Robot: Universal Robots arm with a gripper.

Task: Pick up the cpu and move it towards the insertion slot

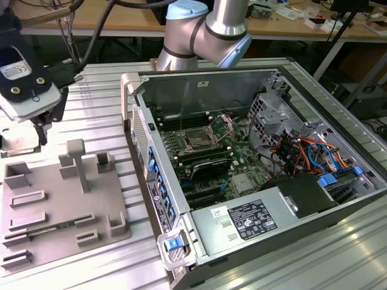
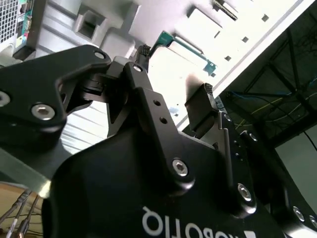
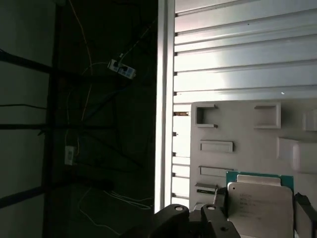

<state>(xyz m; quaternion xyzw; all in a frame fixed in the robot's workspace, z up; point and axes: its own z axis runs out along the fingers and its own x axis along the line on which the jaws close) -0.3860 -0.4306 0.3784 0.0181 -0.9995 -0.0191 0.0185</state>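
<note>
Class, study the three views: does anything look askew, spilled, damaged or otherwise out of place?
Nothing stands out. The cpu sits flat and square at the gripper, the grey tray lies flat, and the insertion slot looks intact, its plate apparently swung open.

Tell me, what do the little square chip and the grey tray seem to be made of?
The cpu likely has a metal lid, matte silvery with soft sheen, on a green circuit-board base showing as a thin border. The grey tray looks like plastic, perhaps moulded or printed: dull, uniform colour, blocky raised pockets.
</note>
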